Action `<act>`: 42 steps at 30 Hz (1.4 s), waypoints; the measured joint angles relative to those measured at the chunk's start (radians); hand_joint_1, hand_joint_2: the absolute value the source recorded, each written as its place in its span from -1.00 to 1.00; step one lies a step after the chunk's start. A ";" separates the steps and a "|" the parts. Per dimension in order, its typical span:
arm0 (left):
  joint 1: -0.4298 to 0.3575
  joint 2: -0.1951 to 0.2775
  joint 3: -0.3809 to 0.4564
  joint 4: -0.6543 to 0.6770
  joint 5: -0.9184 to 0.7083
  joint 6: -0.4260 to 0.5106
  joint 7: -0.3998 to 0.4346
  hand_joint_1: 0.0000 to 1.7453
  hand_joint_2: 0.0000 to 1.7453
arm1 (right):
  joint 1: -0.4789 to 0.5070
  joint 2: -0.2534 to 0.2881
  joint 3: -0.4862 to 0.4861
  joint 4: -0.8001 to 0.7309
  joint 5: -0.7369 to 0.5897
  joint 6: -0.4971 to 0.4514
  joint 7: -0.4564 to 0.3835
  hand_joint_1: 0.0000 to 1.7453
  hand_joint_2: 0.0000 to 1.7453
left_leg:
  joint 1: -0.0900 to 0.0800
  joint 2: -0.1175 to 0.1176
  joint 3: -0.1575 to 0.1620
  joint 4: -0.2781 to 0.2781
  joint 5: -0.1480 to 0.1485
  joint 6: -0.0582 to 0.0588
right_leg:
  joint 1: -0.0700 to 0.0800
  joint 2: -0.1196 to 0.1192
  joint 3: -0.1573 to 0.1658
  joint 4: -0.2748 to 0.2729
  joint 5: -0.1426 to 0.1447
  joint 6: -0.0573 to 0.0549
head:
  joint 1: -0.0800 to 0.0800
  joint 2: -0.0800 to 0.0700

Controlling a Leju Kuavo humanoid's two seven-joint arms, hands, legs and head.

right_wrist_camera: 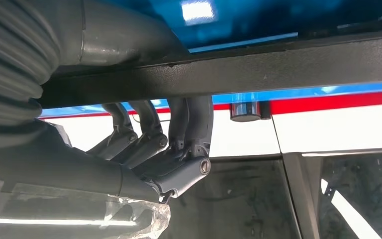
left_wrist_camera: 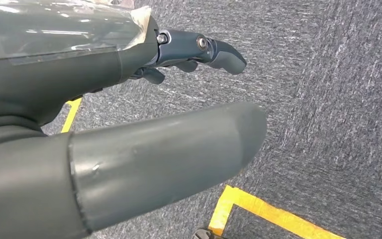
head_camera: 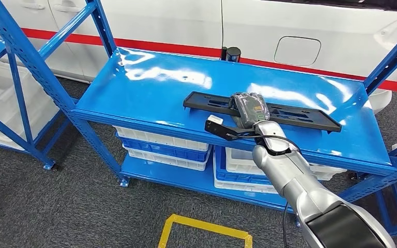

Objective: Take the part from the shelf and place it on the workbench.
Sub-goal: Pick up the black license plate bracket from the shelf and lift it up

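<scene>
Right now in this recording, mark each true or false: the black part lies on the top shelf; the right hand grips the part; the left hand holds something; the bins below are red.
1. The black part lies on the top shelf: true.
2. The right hand grips the part: true, its fingers wrap the bar.
3. The left hand holds something: false, it hangs open over carpet.
4. The bins below are red: false, they are white and blue.

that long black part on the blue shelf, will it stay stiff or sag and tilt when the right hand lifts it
The black part looks like a thin moulded bar, so probably stiff and fairly light. The right hand wraps it near its middle, fingers curled over one edge, so it should lift roughly level, though either long end could dip. The glossy blue shelf suggests it would slide easily if pushed.
</scene>
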State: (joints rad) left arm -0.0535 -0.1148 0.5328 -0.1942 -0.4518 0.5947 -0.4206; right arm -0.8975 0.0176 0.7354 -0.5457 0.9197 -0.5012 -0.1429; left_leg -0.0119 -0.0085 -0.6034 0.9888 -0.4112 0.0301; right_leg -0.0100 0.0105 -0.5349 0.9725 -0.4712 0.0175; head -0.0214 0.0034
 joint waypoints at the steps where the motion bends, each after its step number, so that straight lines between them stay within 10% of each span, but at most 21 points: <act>1: 0.000 0.000 0.000 0.000 -0.003 0.002 0.000 -1.00 -1.00 | 0.000 -0.002 -0.001 -0.002 -0.001 -0.001 -0.004 0.72 1.00 | 0.001 0.000 0.000 0.000 0.000 0.000 | 0.000 0.000 0.000 0.000 0.000 0.000 | 0.000 0.000; 17: 0.000 -0.004 0.001 0.000 -0.009 0.007 0.000 -1.00 -1.00 | 0.000 -0.015 -0.008 -0.009 -0.001 -0.006 -0.011 0.81 1.00 | 0.004 0.000 0.000 0.000 0.000 0.000 | 0.003 0.000 0.000 0.000 0.000 0.000 | 0.000 0.000; 21: 0.000 -0.006 0.001 0.000 -0.023 0.019 -0.010 -1.00 1.00 | 0.001 -0.019 -0.008 -0.016 -0.003 -0.011 -0.023 0.98 1.00 | 0.004 0.000 0.000 0.000 0.000 0.000 | 0.003 0.000 0.000 0.000 0.000 0.000 | 0.000 0.000; 42: -0.001 0.000 -0.025 0.000 -0.136 0.074 -0.003 -1.00 1.00 | -0.118 -0.296 -0.027 -0.641 -0.249 0.168 -0.096 1.00 1.00 | 0.004 0.001 -0.002 0.001 -0.001 -0.001 | 0.003 -0.001 -0.001 0.000 0.000 0.000 | 0.000 0.000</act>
State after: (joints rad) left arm -0.0544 -0.1153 0.5077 -0.1942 -0.5874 0.6690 -0.4233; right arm -1.0151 -0.2782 0.7088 -1.1871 0.6706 -0.3333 -0.2387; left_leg -0.0078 -0.0076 -0.6057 0.9894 -0.4119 0.0295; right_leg -0.0073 0.0099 -0.5364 0.9729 -0.4713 0.0177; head -0.0213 0.0034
